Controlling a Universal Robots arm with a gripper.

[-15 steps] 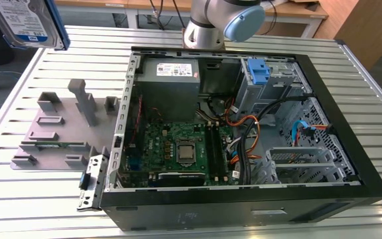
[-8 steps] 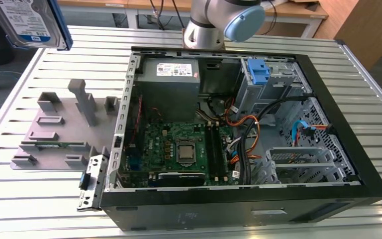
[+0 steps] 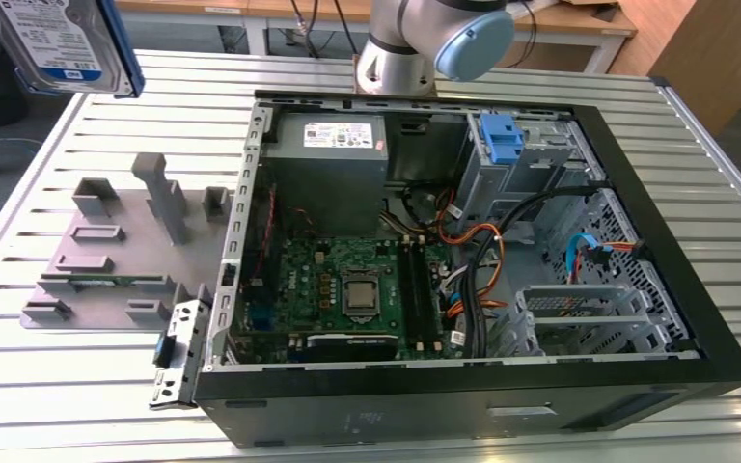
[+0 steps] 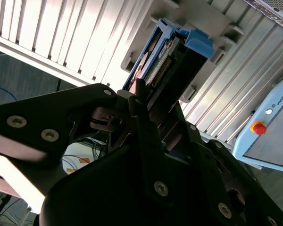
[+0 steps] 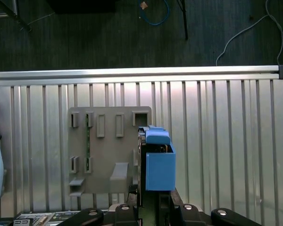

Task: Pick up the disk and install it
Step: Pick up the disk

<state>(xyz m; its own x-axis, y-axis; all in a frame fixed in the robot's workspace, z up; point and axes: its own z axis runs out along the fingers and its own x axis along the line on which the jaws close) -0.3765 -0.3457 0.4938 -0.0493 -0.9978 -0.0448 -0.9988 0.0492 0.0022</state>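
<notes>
Slats of bright metal make the table (image 3: 74, 405). On it the open computer case (image 3: 409, 405) takes most of the room, and it lies on its side, so the inside can be reached from above. The arm (image 3: 423, 48) stands at twelve o'clock from the case in the exterior view. At nine o'clock from the case lies the grey fixture plate (image 3: 120, 253), whose upright slots seem made to keep parts on edge. Inside the case the grey power-supply box (image 3: 332, 135) sits toward eleven o'clock and a lone blue bracket (image 3: 502, 140) toward one o'clock.

The disk (image 3: 55, 39) is in the air at eleven o'clock of the exterior view, well apart from the case. The gripper (image 4: 155, 108) is closed on one end of it, over the blue carrier frame, so the other end stands free beyond the fingers. In the first wrist view the disk hangs above the edge of the fixture plate and does not touch it. I judge the picking done and the installing not yet done.

The border of the exterior view cuts the disk off. In the second wrist view the gripper's black body covers the place where the pads meet the frame. Cables hide part of the case floor.
</notes>
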